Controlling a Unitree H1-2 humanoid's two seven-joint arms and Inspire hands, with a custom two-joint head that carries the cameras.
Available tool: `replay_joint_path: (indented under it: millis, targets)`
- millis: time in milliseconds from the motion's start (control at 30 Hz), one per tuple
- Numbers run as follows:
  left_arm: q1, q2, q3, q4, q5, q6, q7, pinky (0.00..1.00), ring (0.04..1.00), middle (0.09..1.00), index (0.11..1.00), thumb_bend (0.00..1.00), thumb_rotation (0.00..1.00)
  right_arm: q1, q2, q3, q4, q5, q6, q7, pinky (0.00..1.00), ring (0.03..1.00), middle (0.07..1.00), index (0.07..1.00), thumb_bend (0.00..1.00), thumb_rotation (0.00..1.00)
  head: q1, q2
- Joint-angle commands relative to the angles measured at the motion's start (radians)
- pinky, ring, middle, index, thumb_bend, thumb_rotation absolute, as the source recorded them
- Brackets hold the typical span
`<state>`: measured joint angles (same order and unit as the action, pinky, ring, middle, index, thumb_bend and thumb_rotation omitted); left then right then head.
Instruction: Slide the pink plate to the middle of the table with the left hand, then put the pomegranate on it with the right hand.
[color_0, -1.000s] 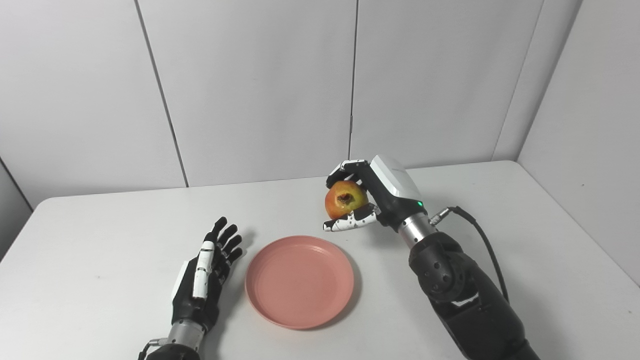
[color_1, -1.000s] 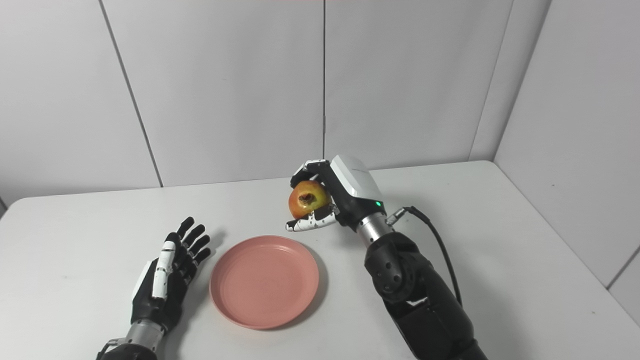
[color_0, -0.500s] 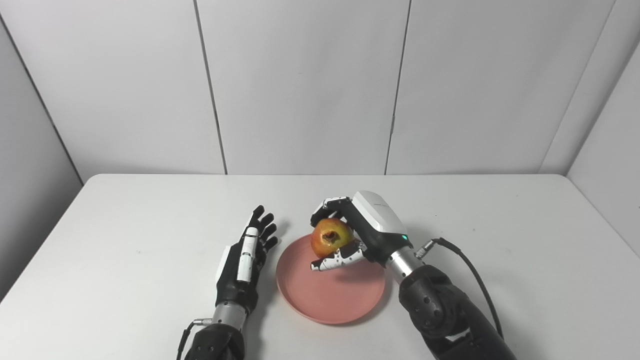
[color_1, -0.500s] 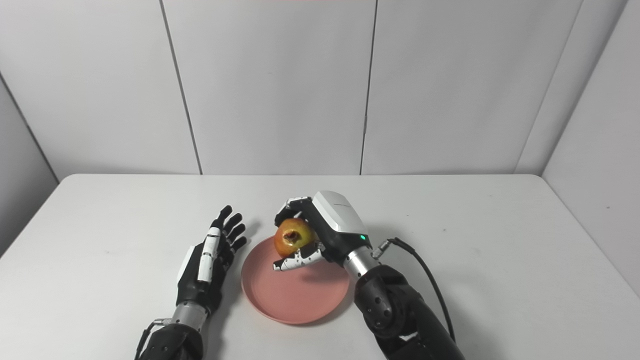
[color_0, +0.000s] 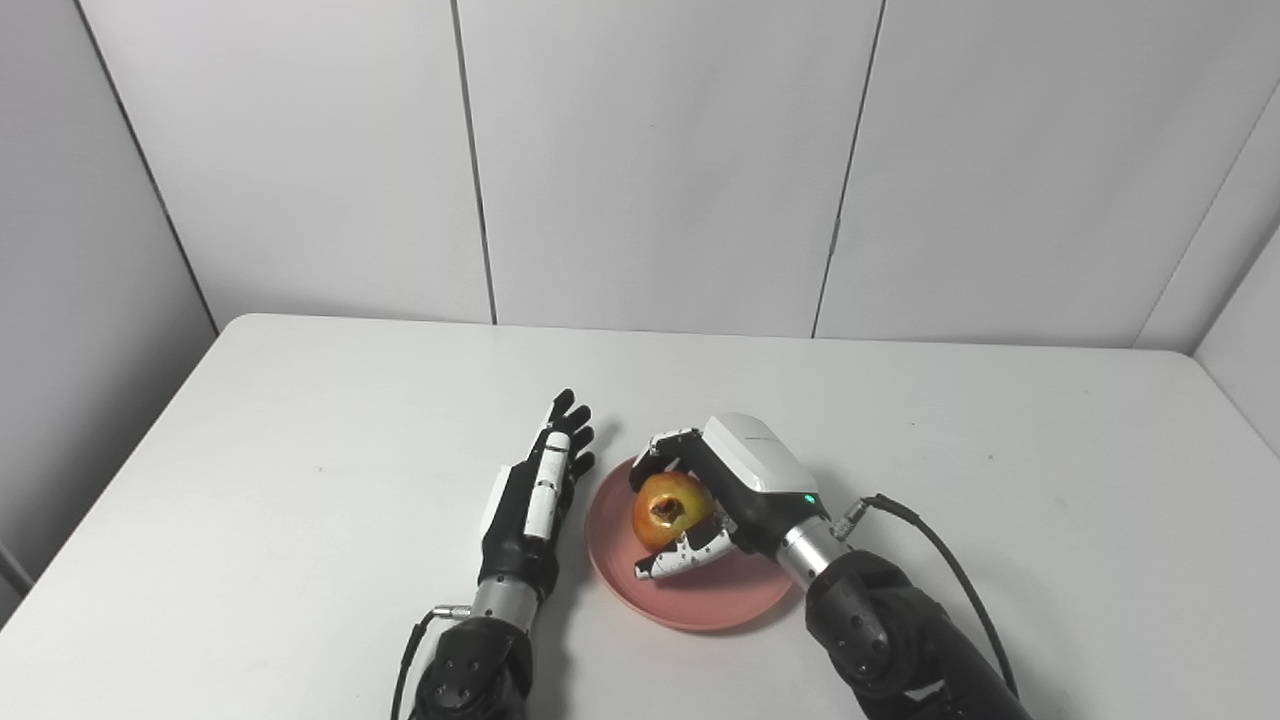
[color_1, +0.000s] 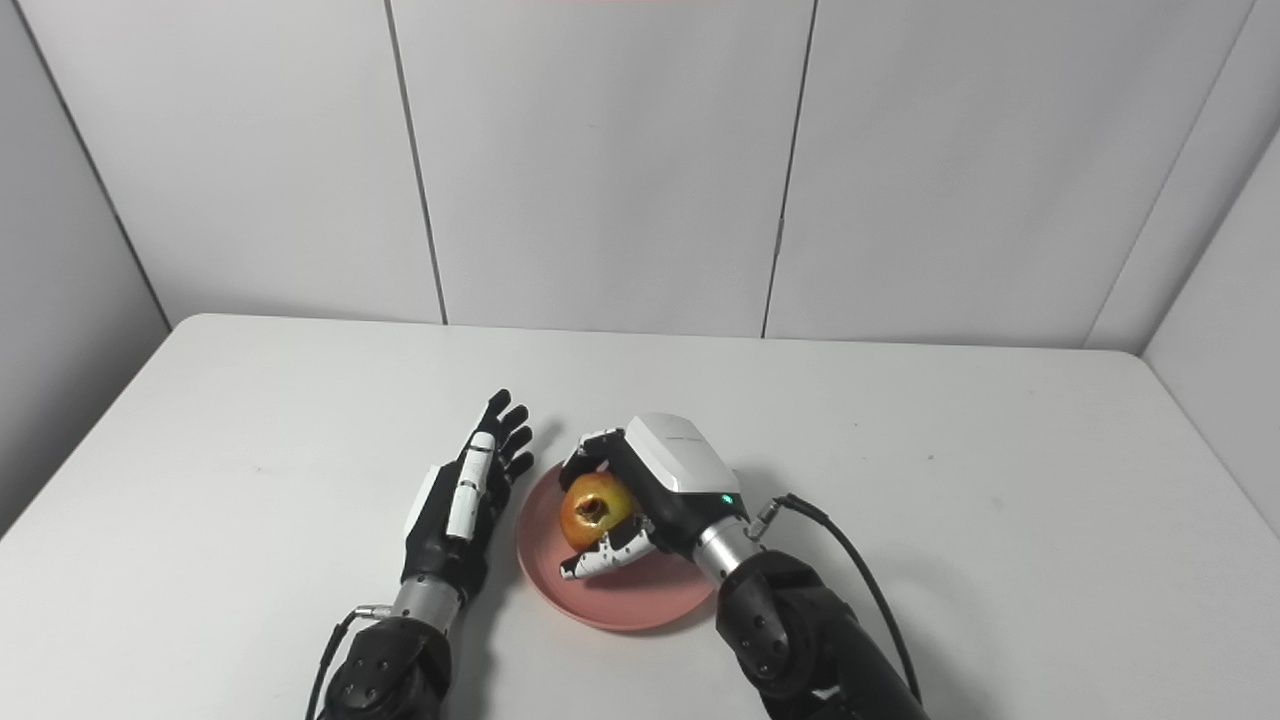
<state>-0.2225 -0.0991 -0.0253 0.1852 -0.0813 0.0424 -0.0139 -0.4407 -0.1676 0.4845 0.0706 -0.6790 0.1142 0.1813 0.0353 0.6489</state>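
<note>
The pink plate (color_0: 700, 600) lies on the white table (color_0: 300, 450) near the front middle. My right hand (color_0: 715, 495) is shut on the pomegranate (color_0: 668, 508), a yellow-red fruit, and holds it low over the plate's left half. Whether the fruit touches the plate cannot be told. My left hand (color_0: 535, 495) lies open and empty on the table just left of the plate, fingers straight and pointing away from me. The same scene shows in the right eye view, with the pomegranate (color_1: 592, 508) over the plate (color_1: 640, 598).
Grey wall panels (color_0: 660, 160) stand behind the table's far edge. A black cable (color_0: 940, 560) loops from my right wrist over the table.
The camera has shifted, so the whole picture moved. My right hand has carried the pomegranate from behind the plate to over it and lowered it. My left hand has stayed beside the plate.
</note>
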Motion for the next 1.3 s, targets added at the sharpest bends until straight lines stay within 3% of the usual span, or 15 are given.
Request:
replay_joint_path:
  millis: [0, 167, 433, 467, 567, 600, 833, 1033, 1267]
  targets:
    - [-0.011, -0.013, -0.004, 0.006, 0.010, 0.003, 0.009, 0.94, 0.954, 0.958, 0.958, 0.36, 1.00, -0.022, 0.004, -0.002, -0.012, -0.016, -0.031, -0.016, 0.31, 0.388, 0.474, 0.490, 0.50, 0.13, 0.000, 0.000]
    - [-0.013, -0.014, -0.004, 0.005, 0.018, 0.006, 0.015, 0.93, 0.946, 0.951, 0.952, 0.37, 1.00, -0.016, -0.014, 0.016, -0.009, -0.072, -0.040, -0.026, 0.38, 0.454, 0.519, 0.490, 0.50, 0.13, 0.003, 0.005]
    - [-0.015, -0.015, -0.004, 0.010, 0.020, 0.003, 0.013, 0.93, 0.946, 0.952, 0.952, 0.38, 1.00, -0.007, -0.035, 0.024, -0.016, -0.115, -0.029, -0.014, 0.40, 0.483, 0.556, 0.492, 0.51, 0.14, 0.006, 0.005]
    - [-0.015, -0.014, -0.004, 0.012, 0.021, 0.002, 0.012, 0.93, 0.948, 0.953, 0.953, 0.38, 1.00, -0.006, -0.037, 0.025, -0.018, -0.118, -0.024, -0.009, 0.44, 0.531, 0.596, 0.493, 0.51, 0.14, 0.006, 0.005]
    - [-0.017, -0.013, -0.005, 0.016, 0.021, -0.002, 0.010, 0.93, 0.949, 0.952, 0.952, 0.38, 1.00, 0.001, -0.041, 0.020, -0.037, -0.123, 0.007, 0.025, 0.52, 0.613, 0.667, 0.627, 0.65, 0.22, 0.005, 0.004]
    - [-0.017, -0.012, -0.004, 0.018, 0.020, -0.006, 0.010, 0.93, 0.947, 0.952, 0.951, 0.37, 1.00, 0.003, -0.041, 0.019, -0.042, -0.126, 0.014, 0.036, 0.58, 0.674, 0.725, 0.683, 0.71, 0.30, 0.005, 0.004]
    - [-0.014, -0.008, -0.003, 0.015, 0.015, -0.003, 0.001, 0.93, 0.950, 0.954, 0.953, 0.37, 1.00, 0.007, -0.061, 0.017, -0.101, -0.153, 0.071, 0.154, 0.83, 0.881, 0.904, 0.888, 0.94, 0.54, -0.005, 0.001]
    - [-0.013, -0.008, -0.001, 0.014, 0.011, -0.001, -0.003, 0.93, 0.950, 0.952, 0.952, 0.37, 1.00, 0.013, -0.075, 0.009, -0.119, -0.153, 0.056, 0.175, 0.88, 0.924, 0.945, 0.940, 1.00, 0.59, -0.008, 0.001]
    - [-0.012, -0.006, 0.003, 0.018, 0.008, -0.002, -0.008, 0.93, 0.950, 0.951, 0.950, 0.37, 1.00, 0.030, -0.081, -0.021, -0.162, -0.128, 0.029, 0.150, 0.90, 0.943, 0.969, 0.985, 1.00, 0.69, -0.015, -0.002]
